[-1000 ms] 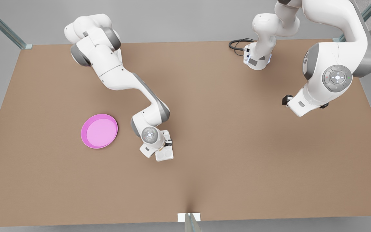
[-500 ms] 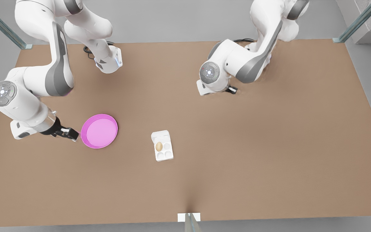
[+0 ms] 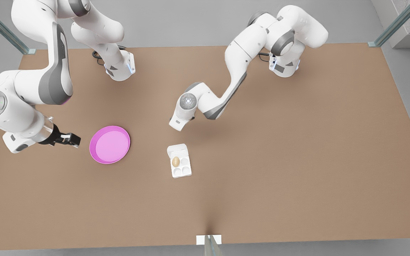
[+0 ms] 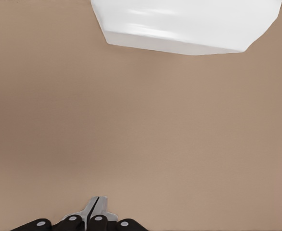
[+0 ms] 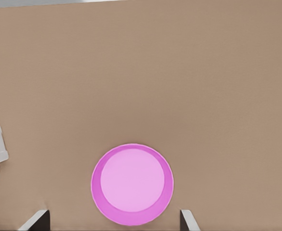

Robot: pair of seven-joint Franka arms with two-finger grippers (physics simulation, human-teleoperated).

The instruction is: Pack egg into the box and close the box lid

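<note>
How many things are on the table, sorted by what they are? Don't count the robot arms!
Eggs: 1, the egg
Boxes: 1, the box, its box lid open
Plates: 1, the pink plate
Total: 3

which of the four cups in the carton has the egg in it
The far cup on the front view's left, next to the open box lid, holds the egg. The other three cups of the box are bare white.

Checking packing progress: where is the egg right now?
In the front view the egg sits in a cup of the open box, next to the lid, right of the pink plate.
</note>
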